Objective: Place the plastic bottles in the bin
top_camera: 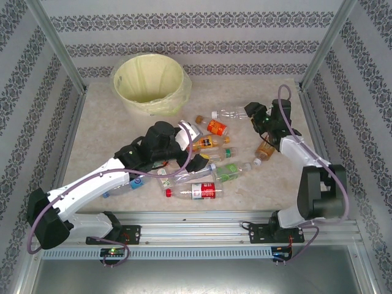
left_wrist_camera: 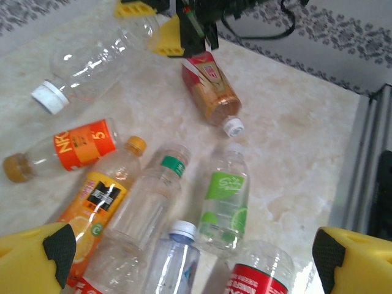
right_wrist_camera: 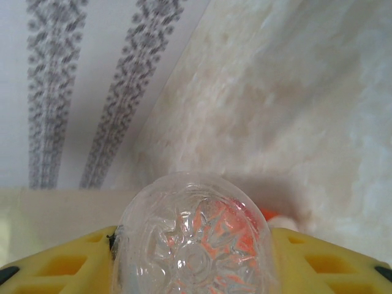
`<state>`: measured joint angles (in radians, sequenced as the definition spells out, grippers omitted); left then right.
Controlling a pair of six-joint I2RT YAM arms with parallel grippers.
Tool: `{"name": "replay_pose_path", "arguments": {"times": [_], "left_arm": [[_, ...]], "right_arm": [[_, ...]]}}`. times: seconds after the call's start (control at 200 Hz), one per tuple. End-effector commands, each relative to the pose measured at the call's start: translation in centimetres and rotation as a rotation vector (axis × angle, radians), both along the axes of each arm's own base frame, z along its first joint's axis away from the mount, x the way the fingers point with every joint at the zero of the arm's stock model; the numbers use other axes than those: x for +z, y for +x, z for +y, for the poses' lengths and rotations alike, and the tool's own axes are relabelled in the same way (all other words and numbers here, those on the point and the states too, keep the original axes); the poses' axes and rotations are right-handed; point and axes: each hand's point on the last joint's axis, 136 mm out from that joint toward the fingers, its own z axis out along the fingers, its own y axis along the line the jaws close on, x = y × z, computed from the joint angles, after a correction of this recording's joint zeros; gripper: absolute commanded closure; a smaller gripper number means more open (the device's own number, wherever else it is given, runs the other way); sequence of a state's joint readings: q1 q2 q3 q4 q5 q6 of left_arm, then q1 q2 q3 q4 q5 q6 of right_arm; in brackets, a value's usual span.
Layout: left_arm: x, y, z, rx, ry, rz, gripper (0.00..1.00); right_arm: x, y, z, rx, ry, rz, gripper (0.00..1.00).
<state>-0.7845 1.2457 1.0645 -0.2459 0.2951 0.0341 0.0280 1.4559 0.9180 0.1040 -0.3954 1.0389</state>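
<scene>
Several plastic bottles lie in a loose pile mid-table. Among them are a red-labelled one [top_camera: 199, 192], a green-labelled one [left_wrist_camera: 223, 202], an orange-labelled one [left_wrist_camera: 73, 147], a juice bottle [left_wrist_camera: 98, 202] and a brown tea bottle [left_wrist_camera: 211, 92]. My left gripper [left_wrist_camera: 193, 257] hangs open above the pile, nothing between its yellow fingers [left_wrist_camera: 58, 248]. My right gripper [right_wrist_camera: 193, 245] is shut on the base end of a clear white-capped bottle [top_camera: 229, 113], whose ribbed bottom [right_wrist_camera: 193, 236] sits between the jaws. The cream bin [top_camera: 150, 82] with its pale yellow liner stands at the back left.
Patterned walls and metal posts enclose the table on three sides. The right wall runs close beside my right gripper [top_camera: 254, 113]. A metal rail [top_camera: 202, 229] crosses the near edge by the arm bases. A blue-labelled bottle [top_camera: 131, 182] lies partly under the left arm.
</scene>
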Motion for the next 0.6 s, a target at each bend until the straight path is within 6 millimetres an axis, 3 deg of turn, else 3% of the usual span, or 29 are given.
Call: {"name": "replay_pose_path", "arguments": {"times": [0.0,0.31,0.595], "left_arm": [[0.2,-1.0,-0.1,-0.069,0.017,0.047,0.0],[0.2,-1.2,-0.3,-0.116,-0.014,0.092,0.0],[-1.1,-1.4,-1.0,-0.142,-0.011,0.166,0.0]], "right_arm": [[-0.1,-4.0,1.5,0.166,-0.068,0.024,0.46],[1.9,-10.7,5.3,0.41,-0.139,0.007,0.45],[3.9,-14.9,10.0,0.597,-0.155,-0.045,0.43]]}}
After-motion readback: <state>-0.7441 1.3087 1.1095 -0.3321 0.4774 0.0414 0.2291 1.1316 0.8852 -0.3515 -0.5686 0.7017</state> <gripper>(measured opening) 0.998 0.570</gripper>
